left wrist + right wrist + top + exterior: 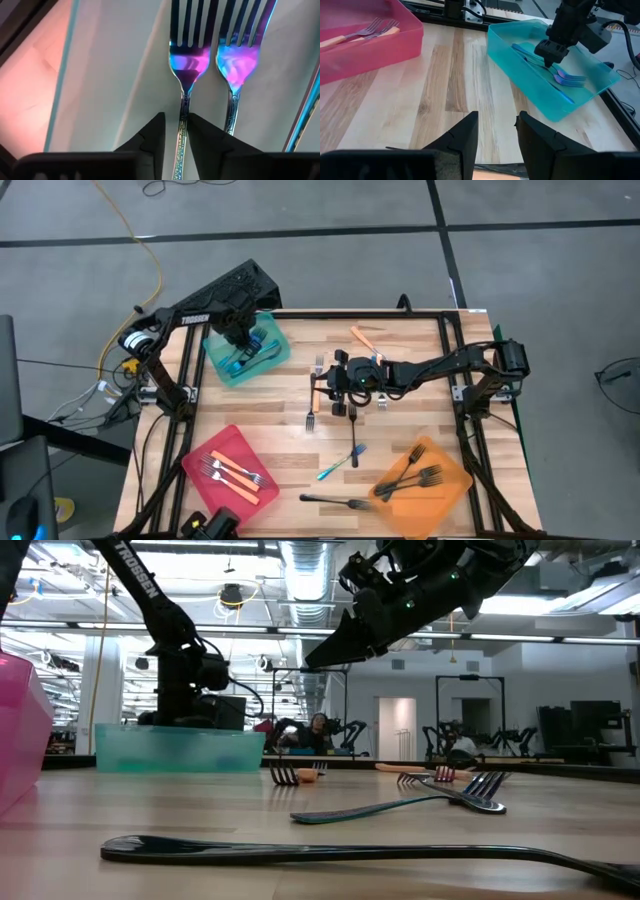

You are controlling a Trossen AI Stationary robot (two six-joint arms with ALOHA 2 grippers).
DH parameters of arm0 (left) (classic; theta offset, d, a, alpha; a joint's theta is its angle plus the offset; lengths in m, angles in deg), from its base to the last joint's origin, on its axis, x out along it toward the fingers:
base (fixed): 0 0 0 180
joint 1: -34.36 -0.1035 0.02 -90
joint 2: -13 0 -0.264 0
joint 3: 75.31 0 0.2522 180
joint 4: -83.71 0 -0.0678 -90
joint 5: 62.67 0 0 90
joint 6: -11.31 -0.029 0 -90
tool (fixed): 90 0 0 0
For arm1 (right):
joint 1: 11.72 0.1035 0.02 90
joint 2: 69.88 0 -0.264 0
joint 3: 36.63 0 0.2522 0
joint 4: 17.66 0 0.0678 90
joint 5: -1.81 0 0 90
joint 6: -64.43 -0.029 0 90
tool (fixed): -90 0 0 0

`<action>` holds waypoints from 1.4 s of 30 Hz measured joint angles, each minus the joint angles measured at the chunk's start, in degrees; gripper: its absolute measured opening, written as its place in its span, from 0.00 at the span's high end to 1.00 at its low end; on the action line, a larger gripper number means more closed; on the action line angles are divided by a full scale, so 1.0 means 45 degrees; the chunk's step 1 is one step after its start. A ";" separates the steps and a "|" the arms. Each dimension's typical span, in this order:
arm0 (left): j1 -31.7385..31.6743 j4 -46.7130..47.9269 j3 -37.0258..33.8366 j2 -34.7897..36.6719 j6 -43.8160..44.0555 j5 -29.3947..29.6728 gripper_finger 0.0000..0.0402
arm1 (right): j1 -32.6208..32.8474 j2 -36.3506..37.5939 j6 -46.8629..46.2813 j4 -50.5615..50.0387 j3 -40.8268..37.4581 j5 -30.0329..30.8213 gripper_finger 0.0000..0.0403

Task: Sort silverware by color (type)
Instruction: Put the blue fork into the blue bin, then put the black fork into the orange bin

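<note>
the left gripper (175, 131) was lowered into the teal tray (228, 370), its fingers narrowly parted astride a blue fork's handle (181, 127). the right gripper (496, 131) was held open over the table's middle, forks (352, 446) scattered just beneath and beside it.

Left arm was bent over the back-left corner of the table, wrist pointing straight down, left gripper (551, 54) low with its fingers (152, 137) parted just a crack. Right arm reached in from the right side, stretched out flat above the middle, right gripper (343, 376) hanging up in the air, fingers (461, 135) apart, nothing between them.
</note>
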 joint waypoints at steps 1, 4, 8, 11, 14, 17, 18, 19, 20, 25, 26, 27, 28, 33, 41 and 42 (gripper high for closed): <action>0.0040 -0.0003 0.0000 0.0000 0.0000 0.0054 0.80 | 0.0000 0.0000 0.0000 0.0000 0.0000 0.0000 0.62; 0.0090 -0.0003 0.0000 0.0018 0.0000 0.0212 0.78 | 0.0000 0.0000 -0.0004 0.0000 0.0000 0.0000 0.62; 0.0094 -0.0043 -0.0028 0.0261 -0.0002 0.0436 0.78 | 0.0000 0.0000 -0.0005 -0.0005 0.0000 0.0000 0.62; 0.0047 0.0061 -0.0062 0.0617 -0.0005 0.0346 0.78 | 0.0000 0.0000 -0.0010 -0.0005 0.0000 0.0000 0.62; -0.0008 0.0096 -0.0049 0.0981 -0.0019 0.0128 0.78 | 0.0005 0.0000 -0.0034 -0.0009 0.0000 0.0000 0.62; -0.0012 0.0233 -0.0049 0.1286 -0.0023 0.0212 0.78 | 0.0005 0.0000 -0.0075 -0.0007 0.0000 -0.0002 0.62; -0.0012 0.0299 -0.0041 0.1376 -0.0024 0.0232 0.78 | 0.0005 0.0000 -0.0105 -0.0007 0.0000 -0.0001 0.62; -0.0012 0.0402 -0.0039 0.1466 -0.0021 0.0236 0.78 | 0.0005 0.0000 -0.0137 -0.0006 0.0000 -0.0001 0.62; -0.0012 0.0570 -0.0039 0.1556 -0.0017 0.0233 0.78 | 0.0002 0.0000 -0.0136 -0.0005 0.0000 0.0000 0.62; 0.0046 0.1497 -0.0039 0.2316 -0.0017 0.0228 0.78 | 0.0005 0.0000 -0.0143 -0.0005 0.0000 0.0000 0.62; 0.0046 0.1602 -0.0039 0.2524 -0.0014 0.0228 0.78 | 0.0005 0.0000 -0.0192 -0.0001 0.0000 0.0000 0.62; 0.0046 0.1695 -0.0034 0.2771 0.0000 0.0228 0.78 | 0.0001 0.0000 -0.0261 0.0009 0.0000 0.0005 0.62; 0.0046 0.1787 -0.0034 0.3033 0.0038 0.0232 0.78 | -0.0010 0.0000 -0.0335 0.0025 0.0000 0.0005 0.62; 0.0051 0.1910 -0.0024 0.4610 0.0407 -0.0076 0.78 | -0.0078 0.0000 -0.0784 0.0141 0.0000 0.0005 0.62; 0.0518 0.1036 -0.0015 0.7381 0.1253 -0.3358 0.78 | -0.0151 0.0004 -0.1977 -0.0089 0.0000 0.0044 0.62; 0.0700 0.0775 -0.0015 0.7707 0.1332 -0.3878 0.78 | -0.0155 0.0008 -0.1981 -0.0151 0.0000 0.0040 0.62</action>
